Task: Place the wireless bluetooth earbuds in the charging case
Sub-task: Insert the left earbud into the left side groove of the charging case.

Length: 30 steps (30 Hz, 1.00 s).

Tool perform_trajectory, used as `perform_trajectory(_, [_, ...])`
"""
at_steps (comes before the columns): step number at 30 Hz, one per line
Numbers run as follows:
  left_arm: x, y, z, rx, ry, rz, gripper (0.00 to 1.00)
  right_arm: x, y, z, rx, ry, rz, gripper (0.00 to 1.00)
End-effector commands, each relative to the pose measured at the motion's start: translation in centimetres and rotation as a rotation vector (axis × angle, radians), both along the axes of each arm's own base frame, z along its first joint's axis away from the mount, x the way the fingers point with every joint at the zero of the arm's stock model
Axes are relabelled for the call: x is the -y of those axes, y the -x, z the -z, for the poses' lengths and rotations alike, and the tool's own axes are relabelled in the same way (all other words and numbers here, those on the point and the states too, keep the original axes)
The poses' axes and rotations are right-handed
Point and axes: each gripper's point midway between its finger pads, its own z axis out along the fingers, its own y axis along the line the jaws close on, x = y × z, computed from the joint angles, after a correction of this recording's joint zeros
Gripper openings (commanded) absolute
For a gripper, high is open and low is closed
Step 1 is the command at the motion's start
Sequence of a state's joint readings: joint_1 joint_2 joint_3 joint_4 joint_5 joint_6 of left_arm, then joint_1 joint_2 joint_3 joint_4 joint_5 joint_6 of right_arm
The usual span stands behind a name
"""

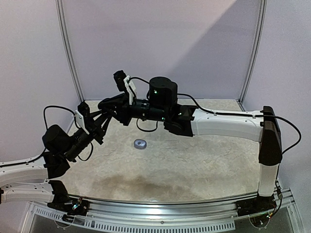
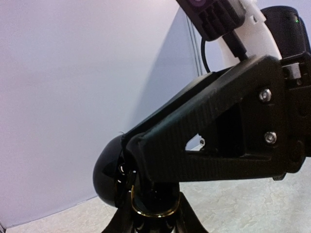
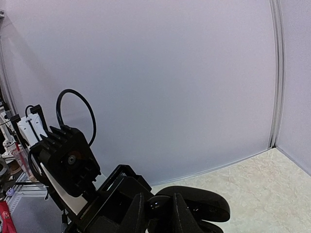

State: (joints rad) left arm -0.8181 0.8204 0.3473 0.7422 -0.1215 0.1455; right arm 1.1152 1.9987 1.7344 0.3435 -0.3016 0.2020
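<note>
Operator: Grip state is requested for the left gripper (image 1: 103, 119).
Observer: It is seen clamped tight on a glossy black charging case (image 2: 109, 177), gold-rimmed, held up above the left rear of the beige table (image 1: 194, 160).
Operator: And the right gripper (image 1: 108, 104)?
Observer: Its fingertips are set at the same case; its jaws are closed on it, a small gap between them.
Operator: Earbuds?
Observer: None can be made out with certainty. A small pale oval piece (image 1: 141, 143) is seen lying on the table, well apart from both grippers; earbud or case cannot be decided.
</note>
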Motion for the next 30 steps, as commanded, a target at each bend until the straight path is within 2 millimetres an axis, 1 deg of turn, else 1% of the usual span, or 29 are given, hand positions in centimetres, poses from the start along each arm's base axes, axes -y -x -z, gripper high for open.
perform_trajectory(1, [0.3,0.8,-2.3,0.047,0.045,0.032,0.0,-0.5,-1.4,2.0,0.001,0.053,0.064,0.0])
perform_trajectory(6, [0.1,0.8,-2.5,0.052,0.047,0.024,0.0,-0.7,-1.6,3.4,0.004,0.096,0.07,0.0])
perform_trajectory(10, [0.2,0.7,-2.5,0.05,0.046,0.023,0.0,-1.0,-1.9,4.5,-0.006,0.126,0.075,0.12])
perform_trajectory(11, [0.1,0.7,-2.6,0.05,0.049,0.023,0.0,-1.1,-2.0,4.7,-0.008,0.132,0.078,0.13])
perform_trajectory(15, [0.2,0.6,-2.6,0.044,0.05,0.021,0.0,-1.1,-2.5,5.3,-0.013,0.155,0.103,0.15])
perform_trajectory(17, [0.1,0.5,-2.6,0.044,0.05,0.017,0.0,-1.2,-2.8,5.6,-0.012,0.17,0.115,0.18])
perform_trajectory(22, [0.1,0.4,-2.6,0.038,0.053,0.011,0.0,-1.3,-2.9,6.4,-0.014,0.192,0.118,0.2])
perform_trajectory(26, [-0.1,0.3,-2.6,0.033,0.059,0.004,0.0,-1.4,-2.8,6.7,-0.011,0.198,0.113,0.27])
perform_trajectory(30, [-0.1,0.3,-2.6,0.03,0.06,0.004,0.0,-1.3,-2.9,6.7,-0.007,0.201,0.116,0.28])
